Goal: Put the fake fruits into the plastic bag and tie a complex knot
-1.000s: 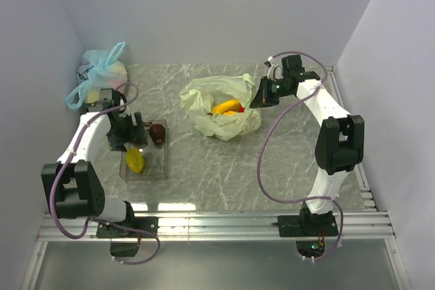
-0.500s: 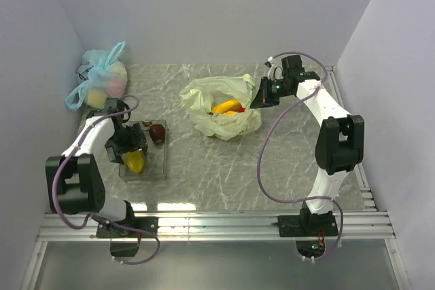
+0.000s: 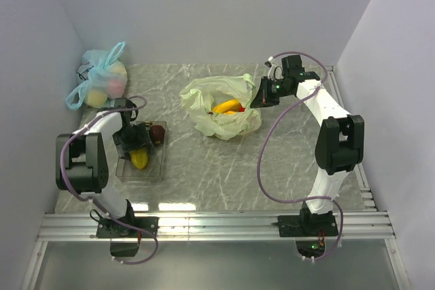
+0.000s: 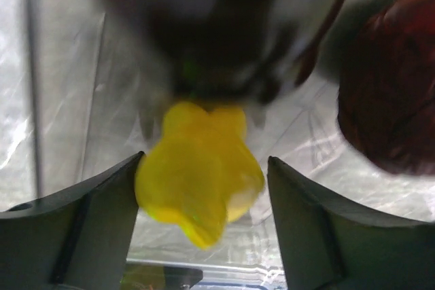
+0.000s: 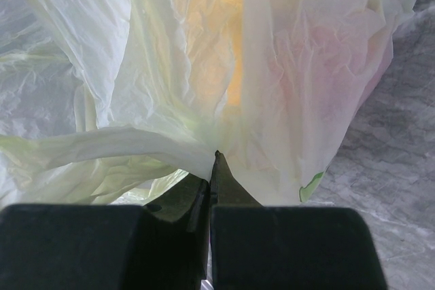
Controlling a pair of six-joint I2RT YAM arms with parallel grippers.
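My left gripper [image 3: 136, 150] is open, low inside the clear tray [image 3: 158, 170]. Its jaws stand either side of the yellow lumpy fruit [image 3: 140, 160]. In the left wrist view the fruit [image 4: 197, 185] fills most of the gap of the gripper [image 4: 204, 168]; the left finger [image 4: 81, 222] is against it, the right finger [image 4: 319, 222] slightly apart. A dark red-brown fruit [image 3: 158, 132] [image 4: 391, 86] lies beside it. My right gripper [image 3: 257, 97] [image 5: 212, 162] is shut on a fold of the pale green plastic bag [image 3: 204, 94] [image 5: 136, 147]. The banana bunch [image 3: 227, 106] and a bit of red lie inside.
A light blue knotted bag [image 3: 100, 81] with pale fruits sits at the back left corner. Walls close in on the left, back and right. The marble tabletop [image 3: 224, 168] runs between the tray and the green bag.
My left arm has folded in and its gripper has come down over the yellow lumpy fruit in the tray. The right arm and the green bag have not moved.
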